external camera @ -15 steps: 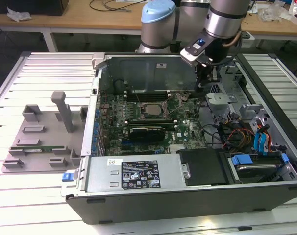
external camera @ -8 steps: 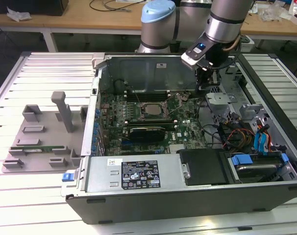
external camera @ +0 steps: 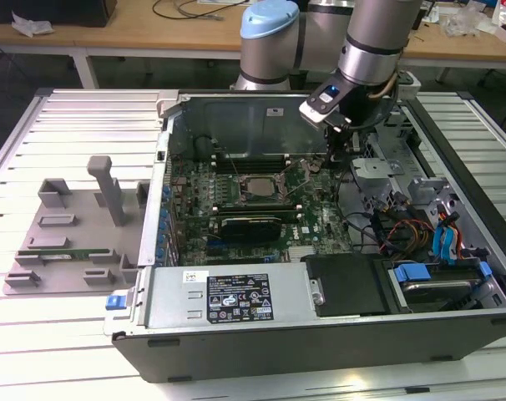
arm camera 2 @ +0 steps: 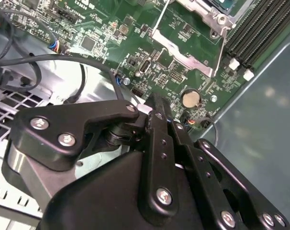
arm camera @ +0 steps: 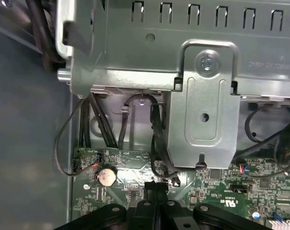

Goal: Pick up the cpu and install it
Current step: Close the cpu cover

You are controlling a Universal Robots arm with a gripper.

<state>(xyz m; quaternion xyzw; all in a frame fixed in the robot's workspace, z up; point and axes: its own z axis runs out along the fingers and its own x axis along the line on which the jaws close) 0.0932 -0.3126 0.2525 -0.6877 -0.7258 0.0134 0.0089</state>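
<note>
In the exterior view my gripper (external camera: 343, 150) hangs inside the open computer case, over the motherboard's edge toward the exterior view's right of the processor socket (external camera: 255, 188). A dull grey square, which looks like the cpu (external camera: 255, 189), lies flat inside the socket's metal frame. Both wrist views show the black fingers pressed together with nothing between them: the gripper (arm camera 2: 157, 100) is above a coin battery (arm camera 2: 190, 98), and the gripper (arm camera: 157, 186) is near that battery (arm camera: 106, 176). A corner of the socket frame (arm camera 2: 202, 28) shows in the second wrist view.
A grey plastic tray (external camera: 69, 225) with upright blocks lies outside the case at the exterior view's left. Inside are a black graphics card (external camera: 249, 224), a drive cage (arm camera: 202, 96), loose cables (external camera: 395, 230) and the power supply (external camera: 228, 296). Case walls surround the motherboard.
</note>
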